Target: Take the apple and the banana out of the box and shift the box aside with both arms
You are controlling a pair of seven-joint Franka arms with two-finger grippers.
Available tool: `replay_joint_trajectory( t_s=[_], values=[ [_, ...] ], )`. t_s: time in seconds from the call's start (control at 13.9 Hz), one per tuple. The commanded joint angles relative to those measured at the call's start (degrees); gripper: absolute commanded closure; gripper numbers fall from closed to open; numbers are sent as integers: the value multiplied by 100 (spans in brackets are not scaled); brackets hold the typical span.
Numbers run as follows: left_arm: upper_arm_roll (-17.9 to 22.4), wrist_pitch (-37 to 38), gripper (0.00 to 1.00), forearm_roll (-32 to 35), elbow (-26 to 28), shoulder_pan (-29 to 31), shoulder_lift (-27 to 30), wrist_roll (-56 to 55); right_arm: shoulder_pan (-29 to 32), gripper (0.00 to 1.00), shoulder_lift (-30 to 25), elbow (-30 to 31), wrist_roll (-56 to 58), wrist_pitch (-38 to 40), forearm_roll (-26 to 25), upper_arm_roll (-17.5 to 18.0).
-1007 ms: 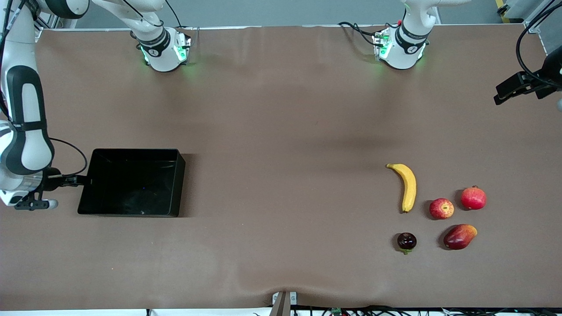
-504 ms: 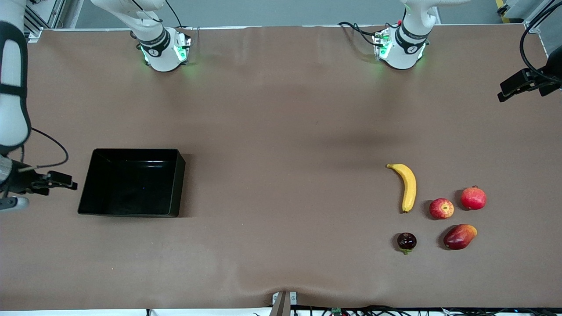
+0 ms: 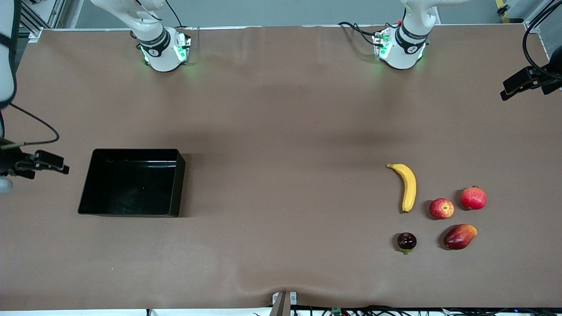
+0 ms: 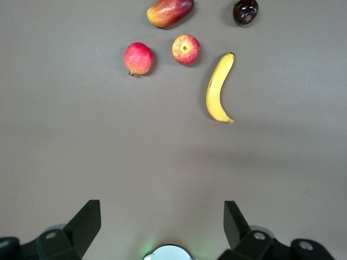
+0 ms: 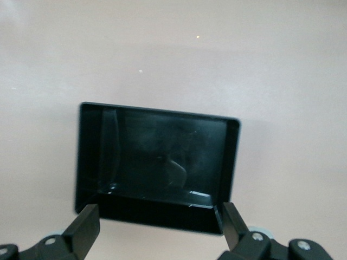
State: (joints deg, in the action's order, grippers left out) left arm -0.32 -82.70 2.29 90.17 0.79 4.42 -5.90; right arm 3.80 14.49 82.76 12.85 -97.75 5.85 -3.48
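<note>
The right gripper (image 5: 157, 227) hangs in the air at the right arm's end of the table (image 3: 281, 131), just clear of the black box (image 3: 131, 182). Its jaws stand wide apart and hold nothing. In the right wrist view the box (image 5: 157, 168) lies ahead of the open jaws, its near wall roughly spanning the gap between the fingertips (image 5: 87, 225) but apart from them. The box sits flat on the table with nothing inside.

The left gripper (image 4: 162, 225) is high over the table toward the left arm's end. Its jaws are likewise spread wide with nothing between them. In the left wrist view all fruits lie well ahead of the jaws, none touching them.

The banana (image 3: 407, 186) lies on the table closest of the group to the left jaws, with the apple (image 3: 441, 208) just beside its stem-free end, not touching. The pomegranate (image 3: 473, 198) sits beside the apple, toward the left arm's end. The mango (image 3: 459, 236) and the small dark fruit (image 3: 406, 242) lie nearer to the front camera than the apple, apart from each other.

The banana and apple are well apart from the box, at the two ends of the table.
</note>
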Motion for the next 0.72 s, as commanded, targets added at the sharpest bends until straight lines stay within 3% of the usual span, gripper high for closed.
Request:
replay_joint_trajectory(
  t_s=[0.0, 0.36, 0.65],
  values=[
    [6, -89, 0, -106, 150, 35, 156, 107, 24, 0, -551, 127, -519, 361, -181, 277],
    [-11, -63, 0, -106, 142, 18, 121, 115, -178, 0, -1281, 530, -591, 896, -804, 287],
    [-116, -18, 0, -106, 159, -35, 77, 115, -178, 0, -1782, 1232, -731, 1179, -805, 278]
  ],
)
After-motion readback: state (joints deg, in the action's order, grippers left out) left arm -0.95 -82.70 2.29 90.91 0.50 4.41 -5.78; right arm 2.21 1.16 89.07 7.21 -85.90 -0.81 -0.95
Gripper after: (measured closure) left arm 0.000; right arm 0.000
